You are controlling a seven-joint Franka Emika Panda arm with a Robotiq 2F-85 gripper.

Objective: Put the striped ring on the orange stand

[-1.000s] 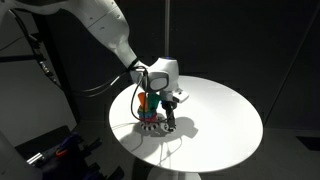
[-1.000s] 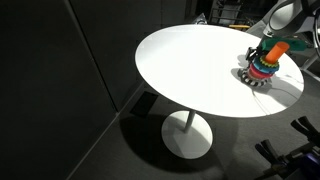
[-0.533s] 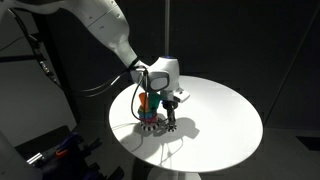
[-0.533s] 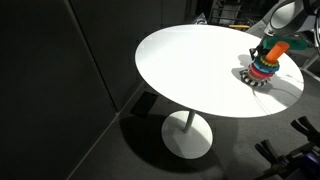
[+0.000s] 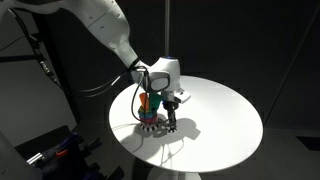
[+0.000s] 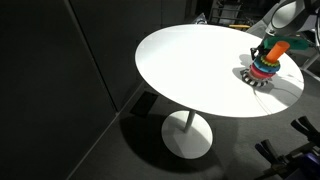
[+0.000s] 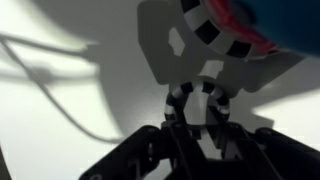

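Dark walls surround a round white desk (image 5: 225, 115). At its edge the end effector (image 7: 198, 118) opens its fingers at a small thin black-and-white striped ring (image 7: 186, 96), open-centred, just beside the short orange stand (image 6: 277, 46) stacked with coloured rings.

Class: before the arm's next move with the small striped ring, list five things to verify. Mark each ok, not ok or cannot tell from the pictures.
1. Striped ring sits at the fingers of the pincer, as the wrist view shows: ok.
2. Pincer shut firmly on the ring: not ok.
3. Ring lifted off the table: cannot tell.
4. Orange stand upright, with its top showing: ok.
5. Ring on the stand: not ok; it is low down beside the toy.
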